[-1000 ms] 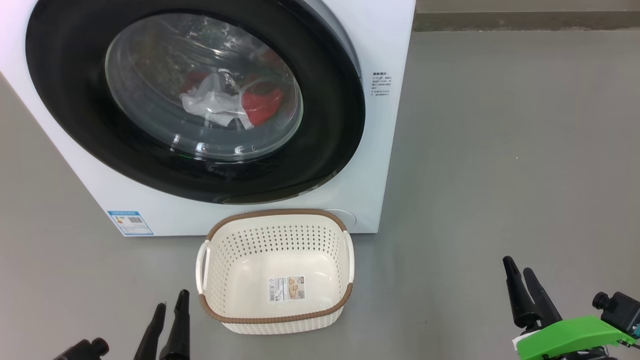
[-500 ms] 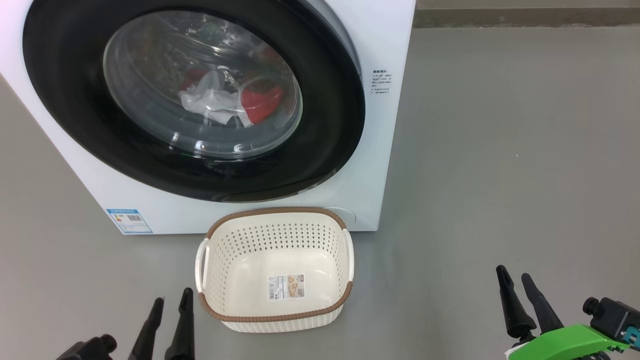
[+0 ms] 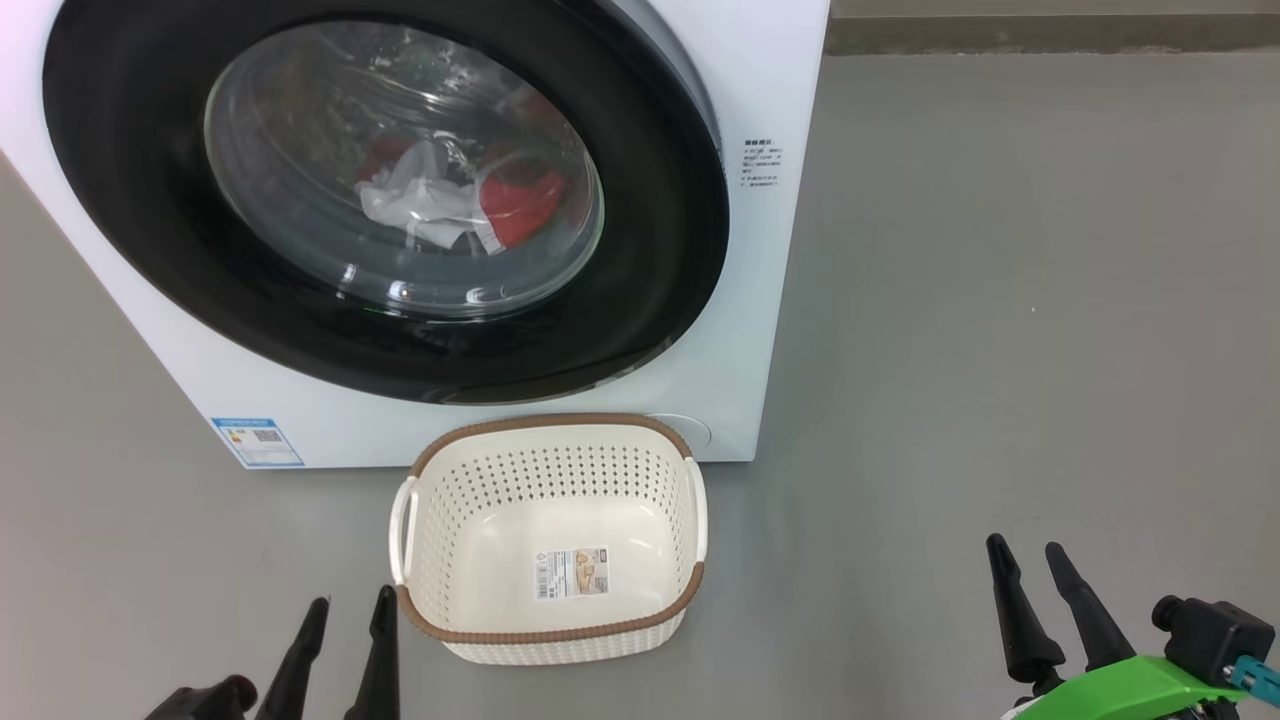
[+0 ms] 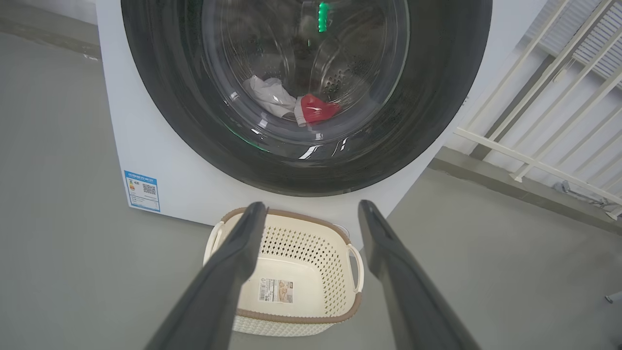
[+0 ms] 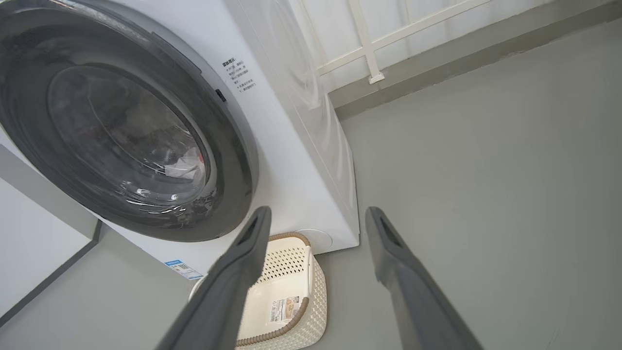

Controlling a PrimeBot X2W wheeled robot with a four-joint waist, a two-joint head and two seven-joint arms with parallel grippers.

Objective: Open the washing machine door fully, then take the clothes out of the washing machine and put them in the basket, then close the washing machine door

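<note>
The white washing machine [image 3: 770,80] stands on the floor, its black-rimmed round door [image 3: 660,170] lying flat against its front. Behind the glass lie the clothes [image 3: 515,205]: red fabric beside thin white cloth [image 4: 269,95]. In front of the machine sits the cream basket [image 3: 550,455], with nothing inside but a barcode sticker. My left gripper [image 3: 352,603] is open at the basket's near left corner, not touching it. My right gripper [image 3: 1024,552] is open over bare floor far to the basket's right. Both wrist views show the fingers [image 4: 233,272] [image 5: 393,262] spread, nothing between them.
Grey floor [image 3: 1000,300] stretches to the right of the machine. A wall base runs along the back [image 3: 1050,35]. White railing bars [image 4: 544,73] stand beside the machine. A blue label [image 3: 257,441] sits at the machine's lower left front.
Both grippers have stayed at about the same height; the left one has shifted slightly right toward the basket. The camera view has moved a little. Door, clothes and basket are unchanged.
</note>
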